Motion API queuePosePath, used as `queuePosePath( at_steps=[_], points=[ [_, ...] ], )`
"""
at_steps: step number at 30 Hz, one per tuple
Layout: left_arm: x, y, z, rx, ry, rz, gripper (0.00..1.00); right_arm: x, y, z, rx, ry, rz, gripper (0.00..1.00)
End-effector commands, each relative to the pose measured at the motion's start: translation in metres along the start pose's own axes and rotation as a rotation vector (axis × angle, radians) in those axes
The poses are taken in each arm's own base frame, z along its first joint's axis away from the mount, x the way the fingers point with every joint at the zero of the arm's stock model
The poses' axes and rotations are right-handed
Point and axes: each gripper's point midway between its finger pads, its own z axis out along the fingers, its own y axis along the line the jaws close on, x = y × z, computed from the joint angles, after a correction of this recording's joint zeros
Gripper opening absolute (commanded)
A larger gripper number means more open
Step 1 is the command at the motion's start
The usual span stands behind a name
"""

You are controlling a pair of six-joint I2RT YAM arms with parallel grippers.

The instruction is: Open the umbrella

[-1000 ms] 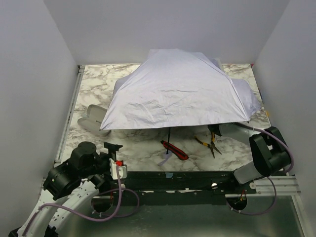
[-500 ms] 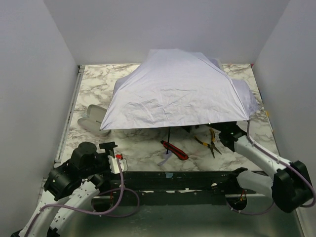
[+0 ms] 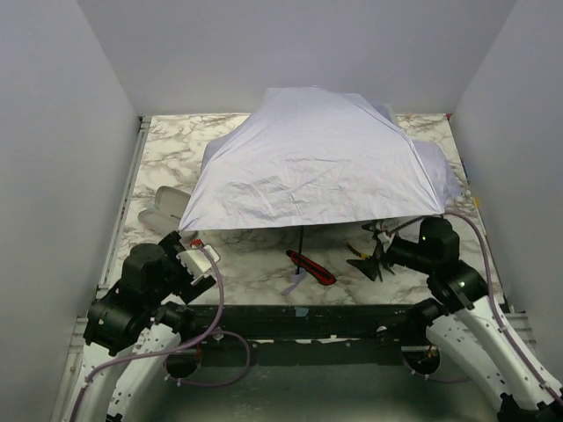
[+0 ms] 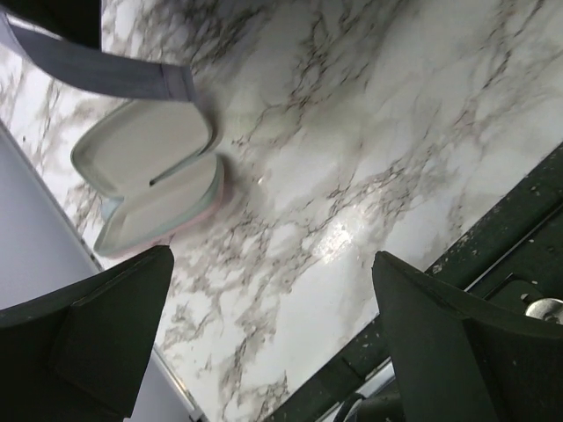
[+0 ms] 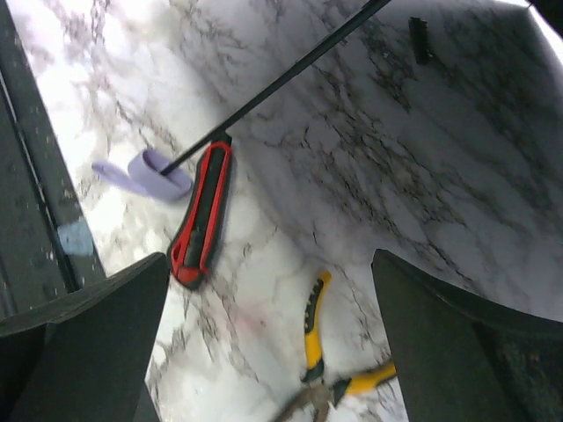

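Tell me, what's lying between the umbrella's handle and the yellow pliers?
A red and black utility knife, flat on the marble table between the umbrella handle and the yellow pliers. The right wrist view shows it clearest.

A red-and-black utility knife (image 3: 310, 268) lies at the near middle of the marble-patterned table (image 3: 167, 149). Yellow-handled pliers (image 5: 314, 327) lie just to its right, apart from it. Over at the left, a pale clamshell case (image 4: 149, 185) lies open, both halves showing their insides.
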Motion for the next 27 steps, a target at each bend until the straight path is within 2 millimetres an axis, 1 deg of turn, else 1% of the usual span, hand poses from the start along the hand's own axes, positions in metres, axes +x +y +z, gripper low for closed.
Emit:
queuePosePath(
  at_steps=[1,3,4,7,8,11,13,17,19,21,22,25,27],
  points=[
    [0.020,0.022,-0.011,-0.105,0.191,-0.089,0.99,0.018,0.012,-0.040,-0.005,0.127,-0.187,1.00],
    [0.019,0.034,-0.013,-0.172,0.204,-0.131,0.99,0.014,0.012,-0.056,0.025,0.132,-0.251,1.00],
    [0.021,0.040,-0.014,-0.214,0.221,-0.166,0.99,0.008,0.009,-0.064,0.067,0.114,-0.273,1.00],
    [0.027,0.058,-0.015,-0.332,0.269,-0.225,0.99,-0.013,-0.008,-0.086,0.228,0.066,-0.285,1.00],
    [0.031,0.064,-0.016,-0.375,0.284,-0.235,0.99,-0.016,-0.012,-0.093,0.266,0.065,-0.292,1.00],
    [0.038,0.075,-0.020,-0.475,0.283,-0.244,0.98,-0.030,-0.023,-0.116,0.394,0.035,-0.275,1.00],
    [0.041,0.078,-0.024,-0.524,0.262,-0.252,0.98,-0.035,-0.029,-0.131,0.474,0.023,-0.250,1.00],
    [0.046,0.089,-0.036,-0.641,0.228,-0.291,0.99,-0.031,-0.040,-0.155,0.608,0.054,-0.197,1.00],
    [0.044,0.095,-0.044,-0.695,0.206,-0.302,0.99,-0.030,-0.042,-0.164,0.639,0.076,-0.216,1.00],
    [0.043,0.101,-0.051,-0.740,0.192,-0.307,0.98,-0.030,-0.038,-0.169,0.635,0.087,-0.207,1.00],
    [0.042,0.103,-0.053,-0.752,0.189,-0.308,0.99,-0.028,-0.032,-0.167,0.601,0.098,-0.206,1.00],
    [0.042,0.104,-0.053,-0.762,0.177,-0.308,0.99,-0.019,-0.023,-0.166,0.552,0.138,-0.206,1.00],
    [0.043,0.101,-0.050,-0.749,0.177,-0.315,0.98,-0.017,-0.021,-0.169,0.548,0.153,-0.203,1.00]
  ],
)
